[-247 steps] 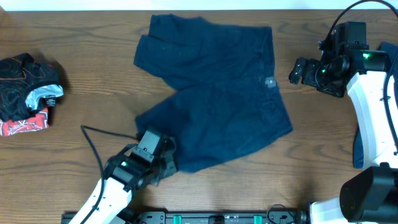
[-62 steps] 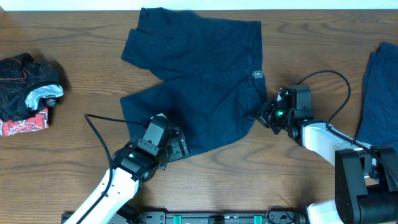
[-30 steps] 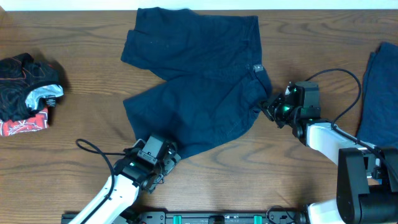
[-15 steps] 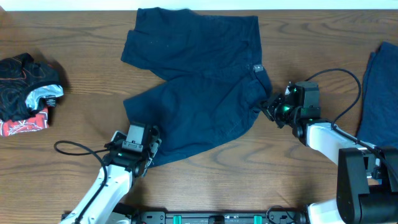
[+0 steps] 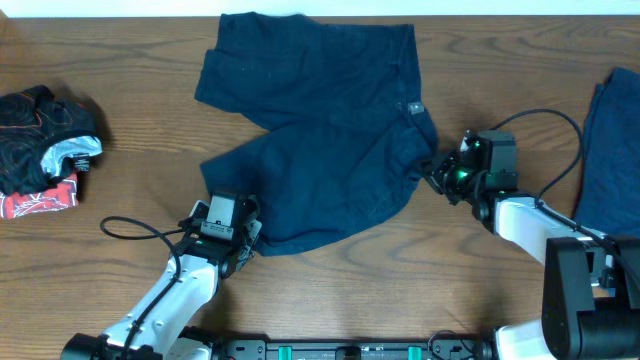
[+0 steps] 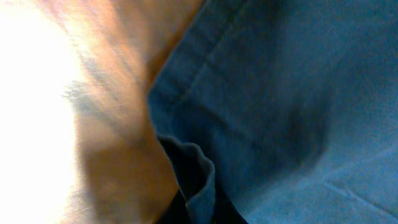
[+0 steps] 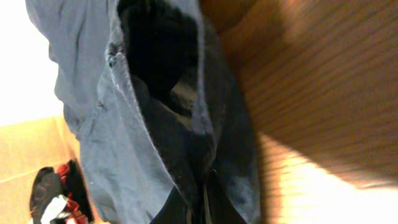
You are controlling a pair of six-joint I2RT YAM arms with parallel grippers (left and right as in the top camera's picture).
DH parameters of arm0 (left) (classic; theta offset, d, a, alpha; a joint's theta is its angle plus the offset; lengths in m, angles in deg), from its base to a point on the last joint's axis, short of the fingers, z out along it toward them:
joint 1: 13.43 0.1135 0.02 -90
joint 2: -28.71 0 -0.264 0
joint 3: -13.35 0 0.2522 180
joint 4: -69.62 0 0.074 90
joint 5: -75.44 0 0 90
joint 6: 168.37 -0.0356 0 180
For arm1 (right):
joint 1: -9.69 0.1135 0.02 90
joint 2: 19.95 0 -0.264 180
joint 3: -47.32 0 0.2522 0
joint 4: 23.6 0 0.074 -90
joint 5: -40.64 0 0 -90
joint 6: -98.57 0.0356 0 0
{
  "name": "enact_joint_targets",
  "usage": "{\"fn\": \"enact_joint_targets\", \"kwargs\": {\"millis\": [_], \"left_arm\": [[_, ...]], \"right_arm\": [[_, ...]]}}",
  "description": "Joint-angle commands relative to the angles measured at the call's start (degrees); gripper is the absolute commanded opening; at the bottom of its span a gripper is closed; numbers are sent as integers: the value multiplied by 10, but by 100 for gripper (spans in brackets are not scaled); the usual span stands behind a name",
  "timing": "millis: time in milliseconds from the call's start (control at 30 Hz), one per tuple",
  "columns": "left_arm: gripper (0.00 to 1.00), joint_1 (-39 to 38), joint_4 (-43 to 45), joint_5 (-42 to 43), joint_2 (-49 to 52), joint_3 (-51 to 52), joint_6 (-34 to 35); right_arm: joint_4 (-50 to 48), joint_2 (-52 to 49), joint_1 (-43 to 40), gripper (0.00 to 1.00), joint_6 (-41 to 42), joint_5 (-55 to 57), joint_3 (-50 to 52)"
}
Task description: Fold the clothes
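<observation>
The left end effector (image 5: 243, 226) is shut tight on the shorts (image 5: 320, 130). It pinches the hem corner of the leg that lies closer to the near edge of the desk (image 5: 120, 60). In the left wrist view, a little fold of blue hem runs down into its dark tips. The right end effector (image 5: 436, 172) is also clamped on the shorts. It bites the waist edge on the side that faces the right edge of the desk. In the right wrist view, the cloth bunches up where it holds.

The shorts lie in the middle of the desk and reach up to the far edge. Both legs are spread wide, and no fold shows yet. So the job looks like it is just starting, and every fold is left to do. Another blue piece (image 5: 605, 150) waits flat at the right edge. A lumpy pile (image 5: 45, 150) of black, red and white cloth sits at the left edge.

A small pale tag (image 5: 413, 108) sits on the waist, but it is too tiny to read. No other words can be read.
</observation>
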Motion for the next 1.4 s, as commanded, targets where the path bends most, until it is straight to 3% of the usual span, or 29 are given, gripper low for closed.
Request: {"fn": "enact_joint_targets", "kwargs": {"millis": [0,133,267,500,767,1133,1367], "left_arm": [[6,1,8,13,14,2,-40],[6,1,7,27,11,-34,-87],[6,1,-8,30,0,-66,-116],[6,1,-63,25,-17,-130,-197],[6,1,-127,25,-18,-161,-254],[6,0,-251,-31,-43,-311,-332],[6,0,-280,-32,-91,-342,-353]], "right_arm": [[15,-4,-34,2,-69,4,-7],[44,2,-66,2,-142,1,-26],[135,14,-86,2,-222,35,-69],[388,19,-82,1,-328,289,-205],[539,22,-79,1,-321,370,-288],[570,130,-41,1,-296,423,-306],[583,212,-3,1,-285,438,-306]]}}
